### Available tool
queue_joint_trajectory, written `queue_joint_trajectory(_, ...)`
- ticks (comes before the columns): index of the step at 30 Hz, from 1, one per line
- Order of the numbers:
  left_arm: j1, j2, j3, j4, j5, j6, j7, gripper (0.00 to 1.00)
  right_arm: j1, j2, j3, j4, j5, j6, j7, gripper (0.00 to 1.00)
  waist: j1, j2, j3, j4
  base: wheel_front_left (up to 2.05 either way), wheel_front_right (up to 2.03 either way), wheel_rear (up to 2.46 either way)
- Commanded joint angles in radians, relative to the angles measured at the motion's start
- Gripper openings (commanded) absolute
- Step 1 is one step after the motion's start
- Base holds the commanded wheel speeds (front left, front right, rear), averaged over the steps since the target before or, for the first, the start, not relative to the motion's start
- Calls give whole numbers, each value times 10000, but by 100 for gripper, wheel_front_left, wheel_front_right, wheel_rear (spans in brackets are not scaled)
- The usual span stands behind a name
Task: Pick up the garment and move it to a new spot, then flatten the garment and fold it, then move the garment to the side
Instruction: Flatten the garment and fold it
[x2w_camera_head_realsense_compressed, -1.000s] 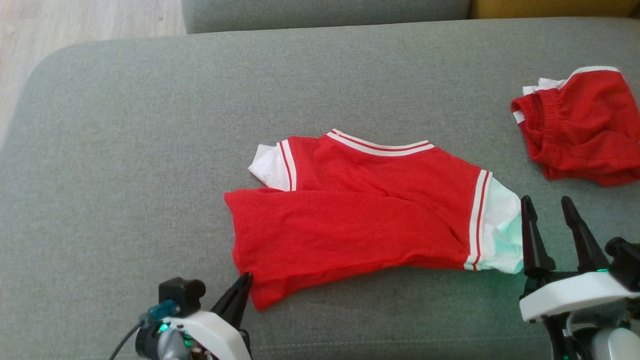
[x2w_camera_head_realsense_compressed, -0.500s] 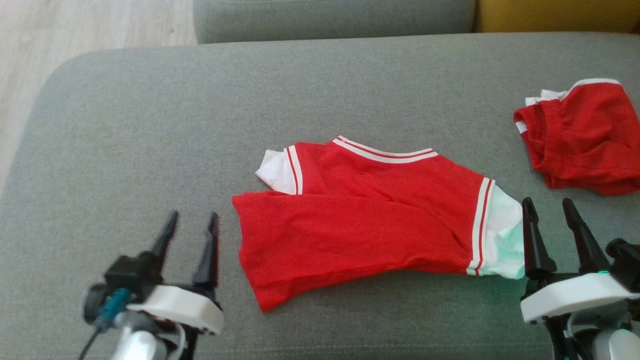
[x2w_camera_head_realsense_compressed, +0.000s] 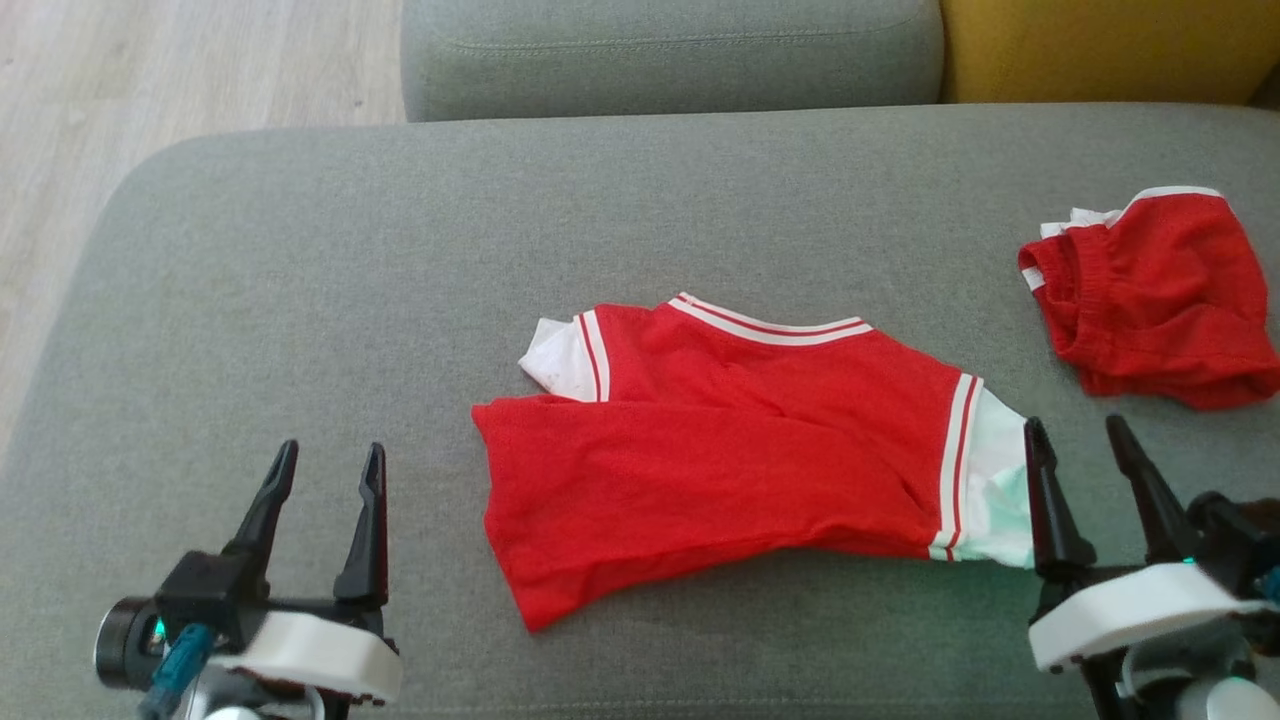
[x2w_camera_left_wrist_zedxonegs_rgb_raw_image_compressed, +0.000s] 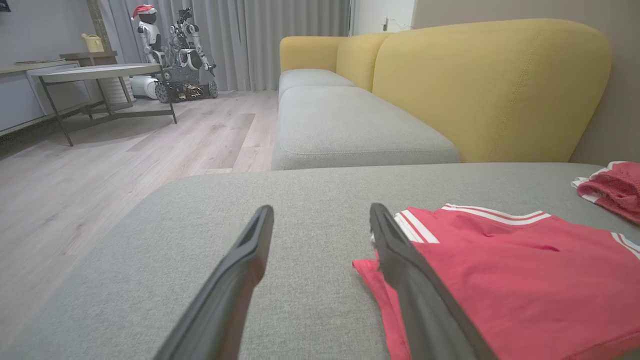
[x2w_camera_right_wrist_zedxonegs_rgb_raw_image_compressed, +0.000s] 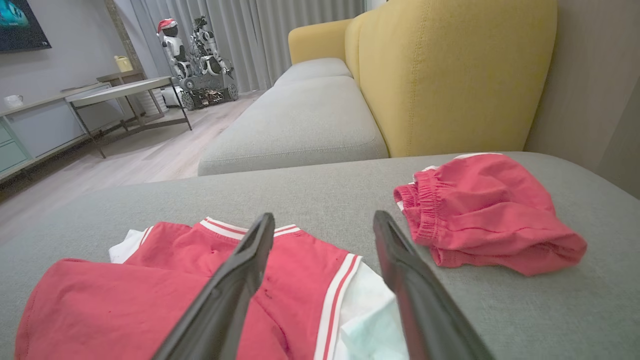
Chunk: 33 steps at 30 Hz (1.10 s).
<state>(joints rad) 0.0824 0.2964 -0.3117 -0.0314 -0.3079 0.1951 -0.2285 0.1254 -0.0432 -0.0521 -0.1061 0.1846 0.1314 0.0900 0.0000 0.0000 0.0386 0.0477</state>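
The folded red, white-trimmed fabric jersey (x2w_camera_head_realsense_compressed: 720, 450) is flanked by the left tool (x2w_camera_head_realsense_compressed: 332, 448) and right tool (x2w_camera_head_realsense_compressed: 1071, 421), both held open and empty.

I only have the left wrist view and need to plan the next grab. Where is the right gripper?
Observer: The right gripper is open and holds nothing. Its fingers are at the edge of the white sleeve on the robot's right side of the shirt.
Operator: And the red thing at my right edge?
Observer: Those are shorts, bunched up with the elastic waistband turned toward the shirt. They lie apart from it on the cushion.
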Motion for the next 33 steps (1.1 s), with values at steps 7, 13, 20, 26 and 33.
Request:
queue_joint_trajectory(7,-291,271,340,-475,48,134,135,100,-122,-70,293,-537,-82,-7,131,100,0,0,-67,22,0,0,0)
queue_joint_trajectory(13,-284,272,271,-479,20,146,172,100,-123,-70,303,-562,-59,-7,166,100,0,0,-73,10,0,0,0)
queue_joint_trajectory(20,-548,-3,-483,-164,-465,-588,828,100,-229,-70,325,-576,17,-7,154,100,0,0,175,34,0,0,0)
queue_joint_trajectory(26,-807,-534,-1365,1180,-1321,-1580,1891,100,-419,-70,489,-516,42,-7,123,100,0,0,485,-87,0,0,0)
queue_joint_trajectory(33,-1179,-930,-1587,2434,-1830,-2159,1919,100,-549,-70,478,-444,78,-7,88,100,0,0,735,-252,0,0,0)
